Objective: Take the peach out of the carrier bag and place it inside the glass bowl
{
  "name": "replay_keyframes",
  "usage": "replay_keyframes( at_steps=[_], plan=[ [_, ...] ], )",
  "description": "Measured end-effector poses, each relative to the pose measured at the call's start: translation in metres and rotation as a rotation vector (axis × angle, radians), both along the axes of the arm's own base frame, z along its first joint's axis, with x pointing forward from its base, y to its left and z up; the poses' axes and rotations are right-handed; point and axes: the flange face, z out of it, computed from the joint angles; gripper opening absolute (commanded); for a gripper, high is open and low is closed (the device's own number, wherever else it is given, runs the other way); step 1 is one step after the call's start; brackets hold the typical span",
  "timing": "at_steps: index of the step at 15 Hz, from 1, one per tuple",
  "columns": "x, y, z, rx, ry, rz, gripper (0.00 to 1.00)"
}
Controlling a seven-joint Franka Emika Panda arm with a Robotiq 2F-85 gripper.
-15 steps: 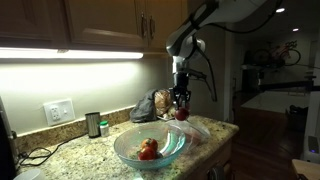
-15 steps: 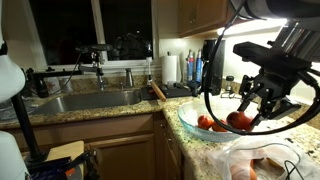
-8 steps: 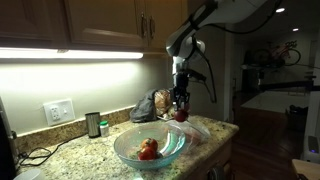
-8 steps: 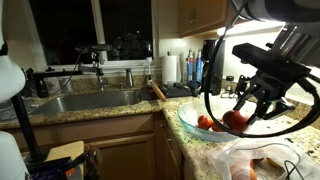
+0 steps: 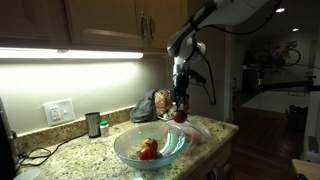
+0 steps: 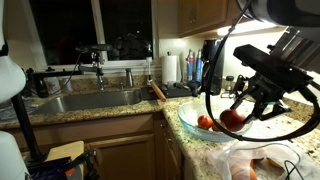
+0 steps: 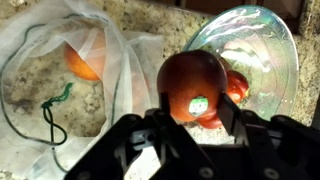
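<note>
In the wrist view, far left, a whitish mesh bag lies crumpled on the granite counter, with an orange fruit inside it and a green cord trailing across it. That is not my concern. The carrier bag does not show in that view; in an exterior view it slumps dark against the wall, just beside my arm, and my load is clear of it.

In the centre is my pincer, drawn about halfway in and clamped on the peach, one finger on each flank, a small sticker facing the camera. In both exterior views the peach hangs off the counter, touching nothing but me.

To the right lies the glass bowl, with a red fruit already in it, peeking out from behind the peach. The peach seems to hang near the bowl's rim, not over its middle, though I cannot tell just how far in it is.

So I judge the lifting-out done and the carry under way. Next I need to bring the peach well inside the rim, lower it close to the glass beside the fruit there, then spread my fingers. If I let go too high or too near the edge, it may knock the rim or roll out
</note>
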Motion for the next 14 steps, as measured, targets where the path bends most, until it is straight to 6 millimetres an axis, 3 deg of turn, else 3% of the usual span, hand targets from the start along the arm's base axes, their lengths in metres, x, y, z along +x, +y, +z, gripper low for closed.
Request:
replay_keyframes(
  at_steps=[14],
  plan=[
    [0.027,0.043,0.002,0.005,-0.019,0.091,0.26]
  ],
)
